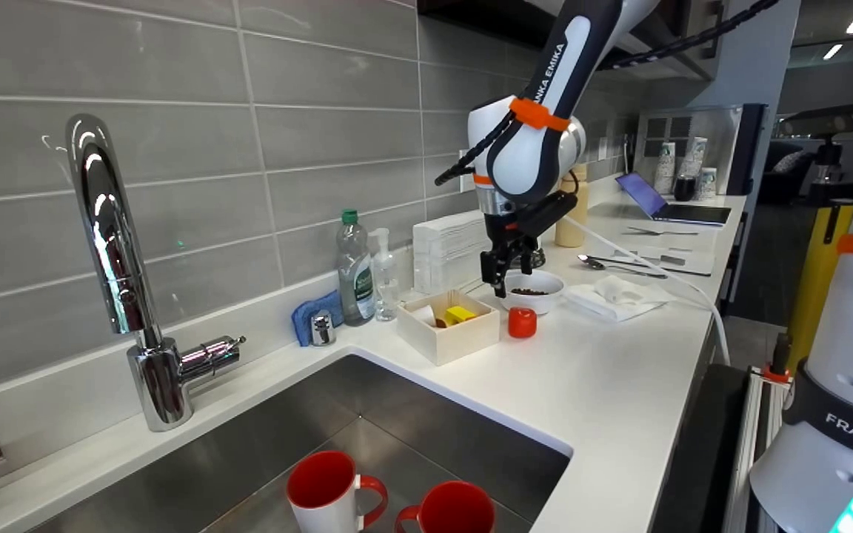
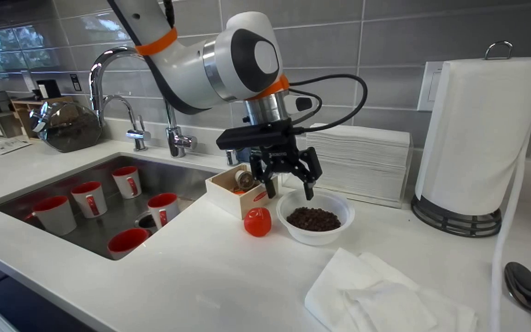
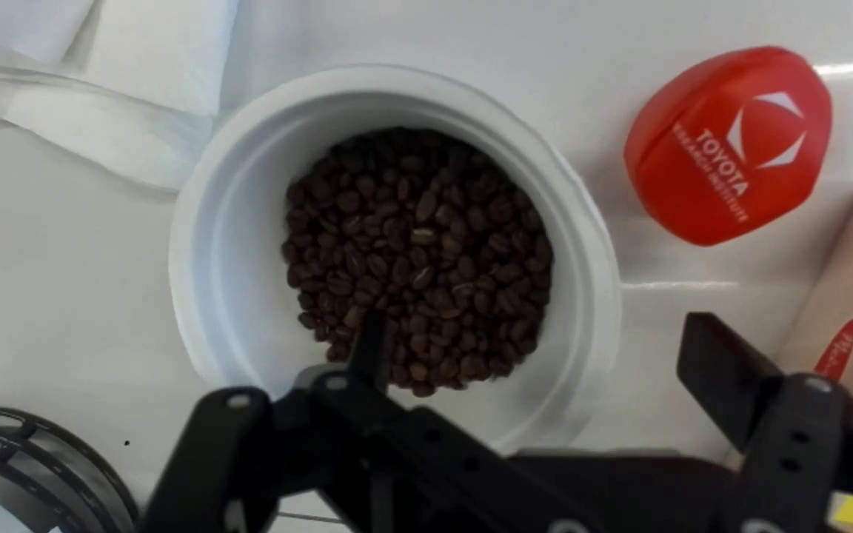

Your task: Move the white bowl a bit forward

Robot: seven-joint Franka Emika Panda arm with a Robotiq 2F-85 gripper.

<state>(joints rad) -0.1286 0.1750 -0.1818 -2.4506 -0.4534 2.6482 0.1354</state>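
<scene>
Hand (image 3: 541,348), nearest the wrist camera: is hanging released over the rim of the white bowl (image 2: 311,237), gripping nothing.
Fingers (image 3: 719,363): are standing wide apart, one pointing down over the bowl's inside, its mate outside the rim; whether either is touching the bowl, one cannot tell.
White bowl: is standing upright on the table (image 1: 604,400), partly beneath the hand, carrying dark brown beans (image 3: 426,259).
Red object (image 3: 726,148): is sitting just beside the bowl, showing the lettering "TOYOTA RESEARCH INSTITUTE".
Wooden box (image 1: 467,339): is standing near the bowl, beside the corner of the sink (image 1: 456,438), holding a yellow item (image 1: 460,314) among others.
Mugs (image 2: 83,205): are resting down in the sink, white outside and red inside, while a chrome faucet (image 1: 117,266) is rising beside it.
Napkins (image 2: 385,295): are lying near the bowl, on the side away from the sink.
Tiled wall (image 1: 338,141): is backing a stack of white paper (image 2: 357,161), a green-capped bottle (image 1: 356,274) and an upright paper roll (image 2: 482,138).
Far end, in an exterior view: a laptop (image 1: 645,194) is standing unfolded on the table, patterned cups (image 1: 665,169) standing near it.
</scene>
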